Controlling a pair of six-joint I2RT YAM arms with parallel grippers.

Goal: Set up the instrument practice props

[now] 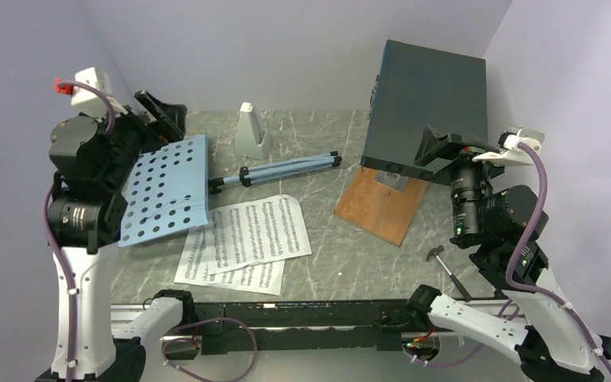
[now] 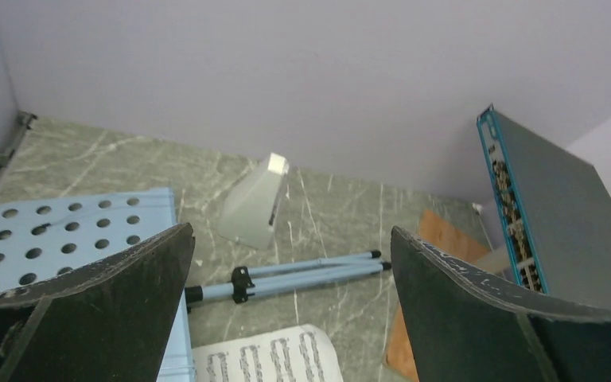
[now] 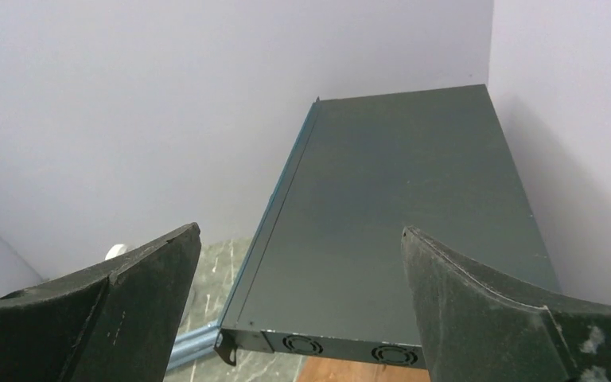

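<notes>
The light blue perforated music stand (image 1: 165,191) lies flat at the left of the table, its folded tripod legs (image 1: 286,169) pointing right. White sheet-music pages (image 1: 251,239) lie overlapped in front of it. The grey-white pyramid metronome (image 1: 250,131) stands upright behind the legs. My left gripper (image 1: 159,111) hovers open above the stand's far left corner, holding nothing. In the left wrist view the left gripper (image 2: 290,231) frames the legs (image 2: 302,274) and the metronome (image 2: 254,203). My right gripper (image 1: 441,147) hangs open and empty in front of the dark box; the right wrist view shows it (image 3: 301,231) facing that box.
A big dark box (image 1: 426,103) leans tilted on a wooden board (image 1: 382,203) at the back right. A small hammer (image 1: 437,255) lies near the right arm's base. Lilac walls close in the table on three sides.
</notes>
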